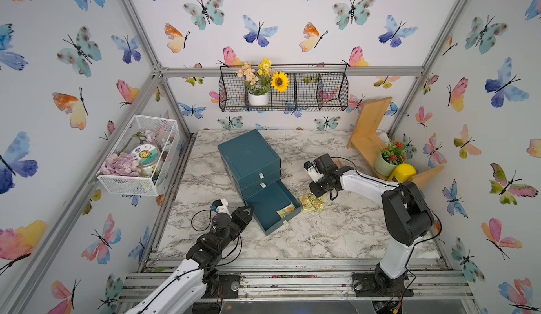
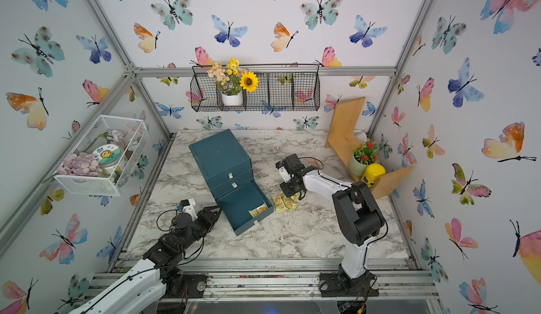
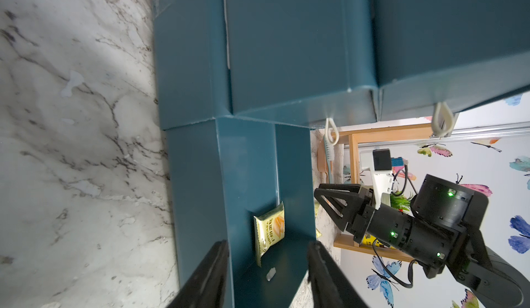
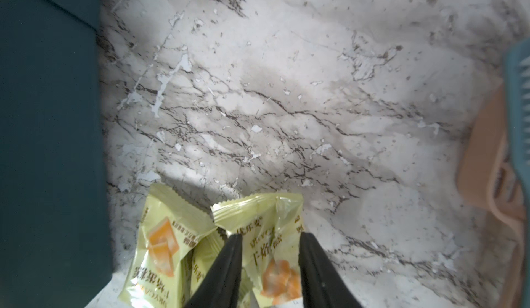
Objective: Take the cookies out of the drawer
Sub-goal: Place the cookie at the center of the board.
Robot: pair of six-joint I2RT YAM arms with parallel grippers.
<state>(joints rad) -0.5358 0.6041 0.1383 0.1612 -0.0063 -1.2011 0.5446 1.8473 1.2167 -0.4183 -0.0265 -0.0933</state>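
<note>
One glossy yellow cookie packet [image 1: 286,210] leaning in the open teal drawer [image 1: 265,207], more crinkled cookies [image 1: 312,204] heaped near the middle of the marble table [image 1: 328,233], partly hidden under right hand [image 4: 271,243], grip unclear, left hand [image 1: 249,209] jaws parted by drawer wall.

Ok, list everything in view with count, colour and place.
drawer chest: one, teal, mid table, bottom drawer open
cookie in drawer: one, pale yellow, front corner
cookies on table: at least three, pale yellow, beside bottom drawer
brush: one, pink and teal, table, right of chest
wire basket: one, black, back wall
mesh basket: one, white, left wall
wooden shelf: one, tan, right corner
left gripper: one, black, beside bottom drawer, open
right gripper: one, black, over table cookies, open
</note>
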